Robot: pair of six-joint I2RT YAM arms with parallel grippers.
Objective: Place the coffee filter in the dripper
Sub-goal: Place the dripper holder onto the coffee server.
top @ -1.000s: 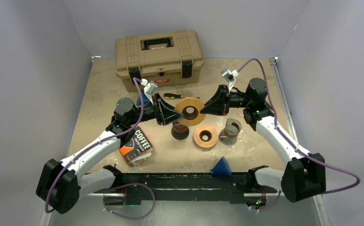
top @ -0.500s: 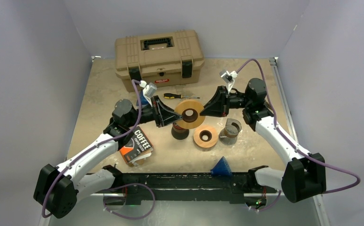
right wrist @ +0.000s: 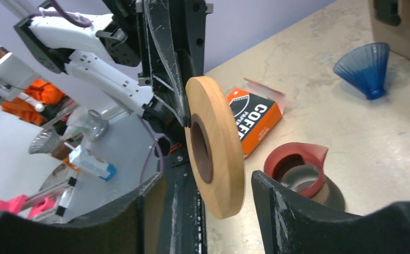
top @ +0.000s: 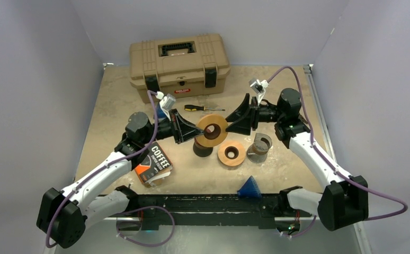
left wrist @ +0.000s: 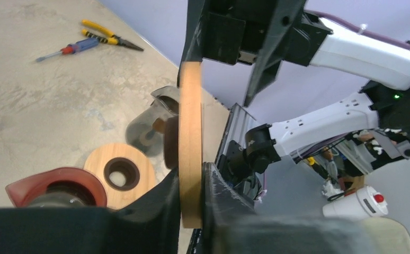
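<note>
Wooden ring (top: 212,130) pinched edgewise by left hand (left wrist: 191,177); right hand (right wrist: 207,179) spread, flanking it.

Two wooden rings (top: 212,130) (top: 231,153), one toolbox (top: 179,64) — one coffee box (top: 153,164).

From above, the raised wooden ring (top: 212,130) hides part of the dark red cup (top: 203,151) from me. On my left wrist view, the left gripper (left wrist: 191,177) shows blurred fingers (left wrist: 113,227) covering that cup's base.
</note>
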